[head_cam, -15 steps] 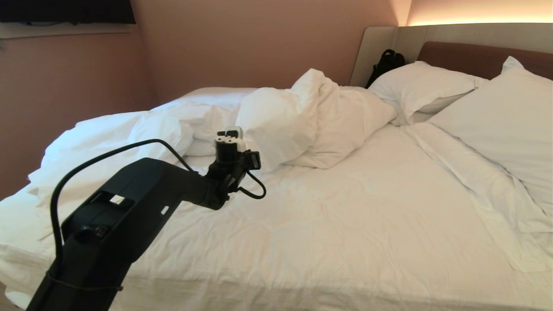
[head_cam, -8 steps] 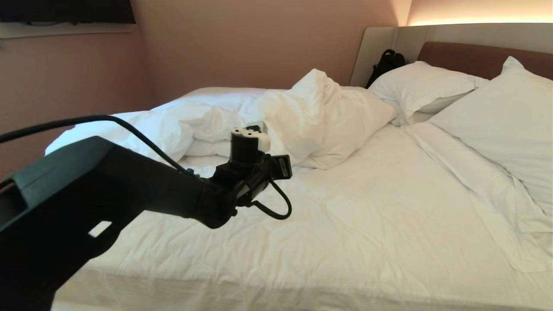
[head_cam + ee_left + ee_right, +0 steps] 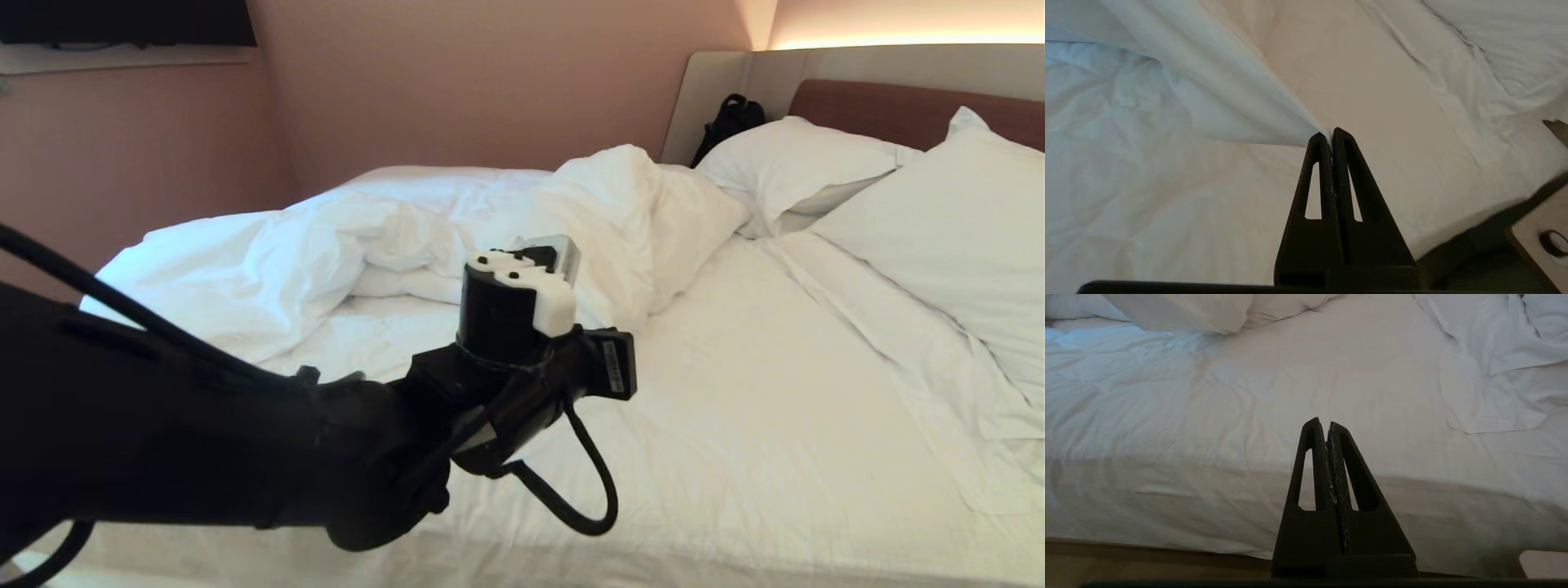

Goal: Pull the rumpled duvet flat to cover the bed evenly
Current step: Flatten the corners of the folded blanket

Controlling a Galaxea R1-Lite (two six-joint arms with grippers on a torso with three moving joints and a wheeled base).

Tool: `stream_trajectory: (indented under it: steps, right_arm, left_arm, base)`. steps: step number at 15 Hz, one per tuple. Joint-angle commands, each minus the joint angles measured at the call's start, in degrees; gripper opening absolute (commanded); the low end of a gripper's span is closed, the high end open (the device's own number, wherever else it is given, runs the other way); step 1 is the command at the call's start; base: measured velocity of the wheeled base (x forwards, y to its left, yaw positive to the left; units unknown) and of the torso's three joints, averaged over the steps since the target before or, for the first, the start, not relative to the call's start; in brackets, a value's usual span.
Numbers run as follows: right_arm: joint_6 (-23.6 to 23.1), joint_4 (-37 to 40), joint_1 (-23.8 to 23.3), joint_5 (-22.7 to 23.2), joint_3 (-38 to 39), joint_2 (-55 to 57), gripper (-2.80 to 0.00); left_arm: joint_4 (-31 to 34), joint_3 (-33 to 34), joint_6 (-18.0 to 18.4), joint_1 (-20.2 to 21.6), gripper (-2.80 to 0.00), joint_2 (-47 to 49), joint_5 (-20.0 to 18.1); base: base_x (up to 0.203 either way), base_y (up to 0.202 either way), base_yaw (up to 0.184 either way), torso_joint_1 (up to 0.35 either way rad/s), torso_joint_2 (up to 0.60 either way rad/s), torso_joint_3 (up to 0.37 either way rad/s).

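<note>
While the duvet [image 3: 343,237] is lying bunched along the far side of the bed [image 3: 735,425], the left gripper [image 3: 1329,136] is pinching a fold of it, with the cloth stretching taut from the pressed-together tips. Near the bed's front edge, the right gripper [image 3: 1326,426] is hanging with its tips pressed together, holding nothing.

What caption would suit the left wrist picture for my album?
The left gripper, shut on a stretched fold of the duvet, above the bed.

duvet [image 3: 343,245] heaped on bed's [image 3: 735,425] left
</note>
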Motion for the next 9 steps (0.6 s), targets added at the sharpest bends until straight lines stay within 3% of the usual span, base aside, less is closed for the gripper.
stream_trajectory:
  steps: [1, 4, 9]
  right_arm:
    - [0.01, 0.02, 0.0, 0.01, 0.01, 0.07, -2.8]
    - [0.01, 0.02, 0.0, 0.01, 0.01, 0.07, -2.8]
    - [0.01, 0.02, 0.0, 0.01, 0.01, 0.07, -2.8]
  left_arm:
    - [-0.24, 1.11, -0.13, -2.13, -2.8, -2.06, 0.07]
    - [-0.12, 3.11, -0.13, -8.53, -2.8, -4.21, 0.1]
    - [3.59, 2.83, -2.84, -14.91, -2.8, -5.68, 0.07]
  base:
    - [0.0, 0.0, 0.0, 0.0, 0.0, 0.0]
    - [0.0, 0.0, 0.0, 0.0, 0.0, 0.0]
    - [0.0, 0.0, 0.0, 0.0, 0.0, 0.0]
